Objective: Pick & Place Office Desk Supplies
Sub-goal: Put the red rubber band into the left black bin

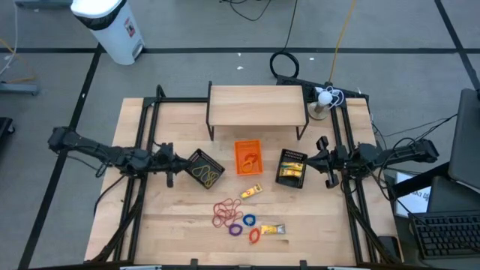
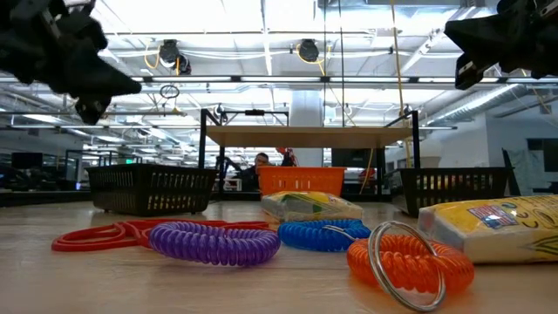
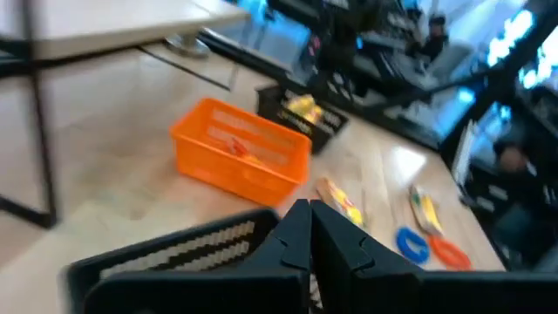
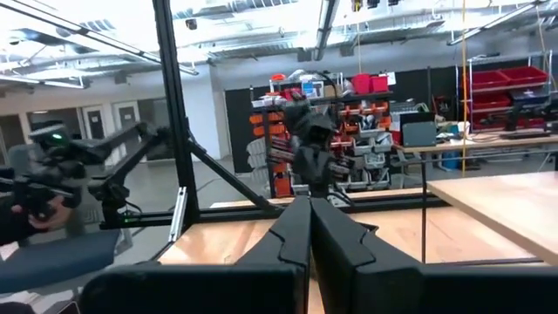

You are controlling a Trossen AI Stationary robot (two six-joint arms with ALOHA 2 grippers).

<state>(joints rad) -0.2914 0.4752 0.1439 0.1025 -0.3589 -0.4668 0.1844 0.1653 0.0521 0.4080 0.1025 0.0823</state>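
Big wooden worktop (image 1: 172, 225) below, seen from the top. Small wooden shelf (image 1: 256, 104) at 12 o'clock on it.

Left arm at 9 o'clock, reaching in. Left gripper (image 1: 178, 160) just beside the left black mesh tray (image 1: 205, 168), fingers (image 3: 296, 240) pressed together, holding nothing. Right arm at 3 o'clock. Right gripper (image 1: 320, 157) just beside the right black mesh tray (image 1: 291, 167), fingers (image 4: 301, 235) pressed together too, holding nothing. Both grippers up off the worktop in the low view.

Left black mesh tray at about 10 o'clock from the middle, with thin tan bands inside. Right black mesh tray at about 2 o'clock from the middle, with yellow packets inside. Small orange tray (image 1: 248, 157) between the two black ones, with orange bits in it.

Loose supplies at 6 o'clock, near the front edge. Red-brown rubber bands (image 1: 225, 214) in a heap. One yellow packet (image 1: 251, 191) toward 2 o'clock from the heap, apart from it. Second yellow packet (image 1: 273, 229) at 4 o'clock from the heap. Blue ring (image 1: 249, 220), purple ring (image 1: 235, 230) and orange ring (image 1: 254, 235) close together between the heap and that second packet.
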